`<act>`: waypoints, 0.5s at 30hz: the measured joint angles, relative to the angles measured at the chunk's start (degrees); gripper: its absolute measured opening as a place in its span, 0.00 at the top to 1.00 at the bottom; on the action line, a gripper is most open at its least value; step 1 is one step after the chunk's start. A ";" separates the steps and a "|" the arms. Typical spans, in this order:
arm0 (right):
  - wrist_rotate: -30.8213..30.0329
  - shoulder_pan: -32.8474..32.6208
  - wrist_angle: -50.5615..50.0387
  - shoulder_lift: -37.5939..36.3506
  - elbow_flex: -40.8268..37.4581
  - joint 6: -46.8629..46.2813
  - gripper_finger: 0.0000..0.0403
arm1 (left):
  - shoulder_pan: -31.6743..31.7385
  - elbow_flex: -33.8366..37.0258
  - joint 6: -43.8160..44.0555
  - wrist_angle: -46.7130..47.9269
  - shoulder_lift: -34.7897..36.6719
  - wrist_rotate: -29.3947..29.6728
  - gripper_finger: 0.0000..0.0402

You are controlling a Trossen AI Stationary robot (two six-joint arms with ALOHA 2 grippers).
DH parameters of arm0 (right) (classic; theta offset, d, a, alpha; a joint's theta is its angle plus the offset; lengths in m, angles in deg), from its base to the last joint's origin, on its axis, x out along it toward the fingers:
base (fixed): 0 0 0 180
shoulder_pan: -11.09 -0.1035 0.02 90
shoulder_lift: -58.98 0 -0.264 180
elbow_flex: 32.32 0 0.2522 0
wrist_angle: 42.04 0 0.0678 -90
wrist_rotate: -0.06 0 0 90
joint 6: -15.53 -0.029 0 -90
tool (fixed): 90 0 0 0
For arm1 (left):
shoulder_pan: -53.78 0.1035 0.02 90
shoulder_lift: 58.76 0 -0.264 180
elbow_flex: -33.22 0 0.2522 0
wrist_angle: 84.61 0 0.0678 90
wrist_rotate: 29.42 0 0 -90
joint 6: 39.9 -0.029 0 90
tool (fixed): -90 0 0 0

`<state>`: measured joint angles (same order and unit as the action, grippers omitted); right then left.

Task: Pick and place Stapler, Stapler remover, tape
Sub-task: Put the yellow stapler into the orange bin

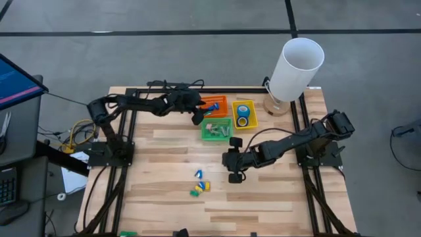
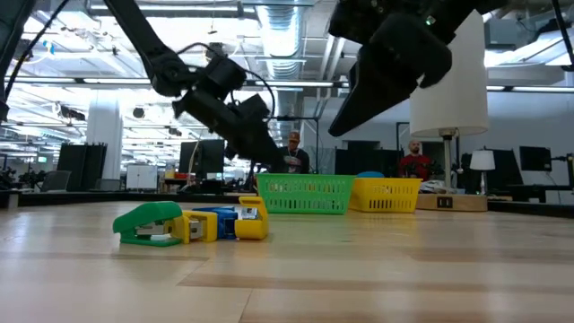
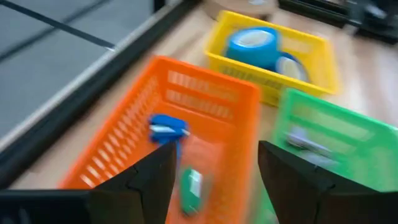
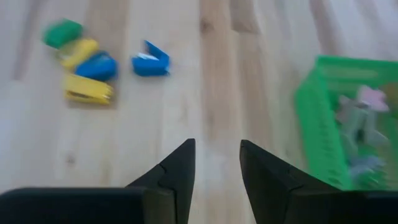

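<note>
- Your left gripper (image 3: 214,180) hangs over the orange basket (image 3: 217,102), fingers spread and holding nothing; a blue stapler (image 3: 166,127) and a green one (image 3: 191,190) lie in the basket below.
- Your right gripper (image 4: 216,165) hovers above bare table (image 1: 276,191), fingers parted, empty.
- Both tape rolls (image 1: 243,116) sit in the yellow basket (image 1: 252,105).
- Loose staplers (image 1: 200,184) cluster on the table near your right gripper.
- Stapler removers (image 1: 219,129) fill the green basket (image 1: 208,136).

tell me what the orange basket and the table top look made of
Orange basket: likely moulded plastic, with a uniform bright colour and slotted lattice walls. Table top: looks like wood, pale joined planks with visible grain and a smooth, faintly glossy finish.
</note>
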<state>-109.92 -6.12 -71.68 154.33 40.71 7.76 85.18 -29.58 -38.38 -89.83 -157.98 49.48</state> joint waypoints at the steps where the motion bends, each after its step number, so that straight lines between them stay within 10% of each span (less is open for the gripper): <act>1: 1.27 -0.02 1.03 0.18 0.00 -0.02 0.71 | -0.35 0.56 -0.03 1.67 1.79 -1.09 0.46; 15: 9.75 -1.51 18.43 12.10 -0.02 7.48 0.71 | -21.97 28.41 10.32 -4.69 34.50 -3.55 0.46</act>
<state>-100.17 -7.63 -53.25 166.43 40.69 15.24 63.21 -1.17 -28.06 -94.51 -123.48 45.94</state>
